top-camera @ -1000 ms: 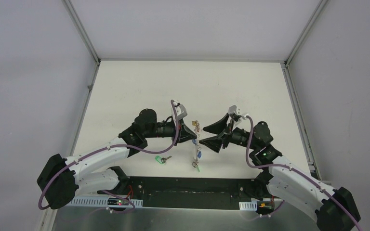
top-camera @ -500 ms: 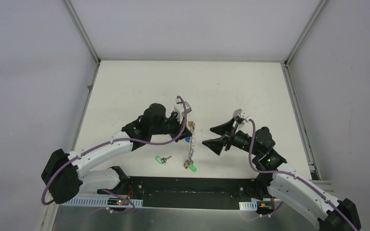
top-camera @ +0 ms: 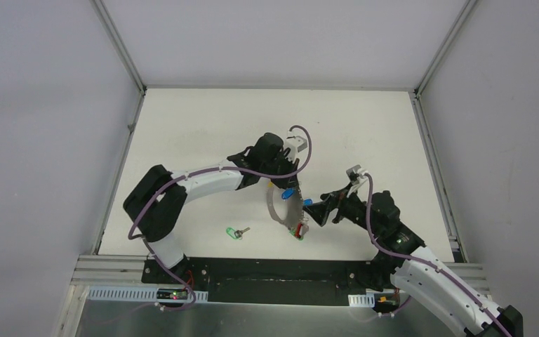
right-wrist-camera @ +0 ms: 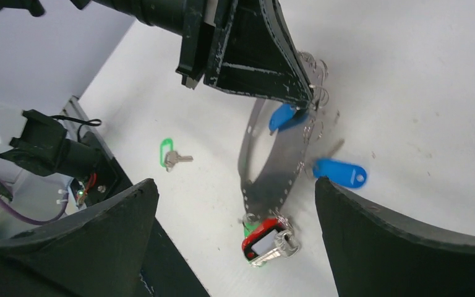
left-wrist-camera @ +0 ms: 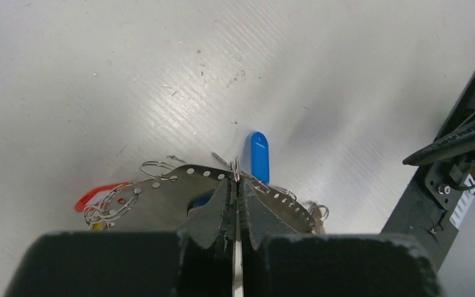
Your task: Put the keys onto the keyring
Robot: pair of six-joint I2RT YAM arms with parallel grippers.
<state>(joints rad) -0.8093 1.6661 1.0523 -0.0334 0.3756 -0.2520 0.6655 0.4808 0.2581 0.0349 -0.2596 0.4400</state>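
Note:
My left gripper [top-camera: 285,187] is shut on the top edge of the keyring [top-camera: 276,208], a grey perforated metal loop, and holds it tilted with its lower end near the table. In the left wrist view the fingertips [left-wrist-camera: 230,189] pinch the keyring [left-wrist-camera: 161,178]. A red tag [top-camera: 298,230] and a green tag hang at its bottom. A blue tag [top-camera: 288,193] hangs near the top; a second blue tag [right-wrist-camera: 340,172] is beside the ring, and I cannot tell if it is attached. The green-tagged key [top-camera: 236,232] lies loose on the table. My right gripper [top-camera: 318,210] is open and empty, just right of the ring.
The white table [top-camera: 203,126] has raised rails on its left and right sides and grey walls around it. A black base strip [top-camera: 281,270] runs along the near edge. My left arm [top-camera: 196,179] arches across the table's left half.
My left arm has swung right and away from the near edge, carrying the keyring with it. My right gripper has drawn back to the right and lower. The green-tagged key has not moved.

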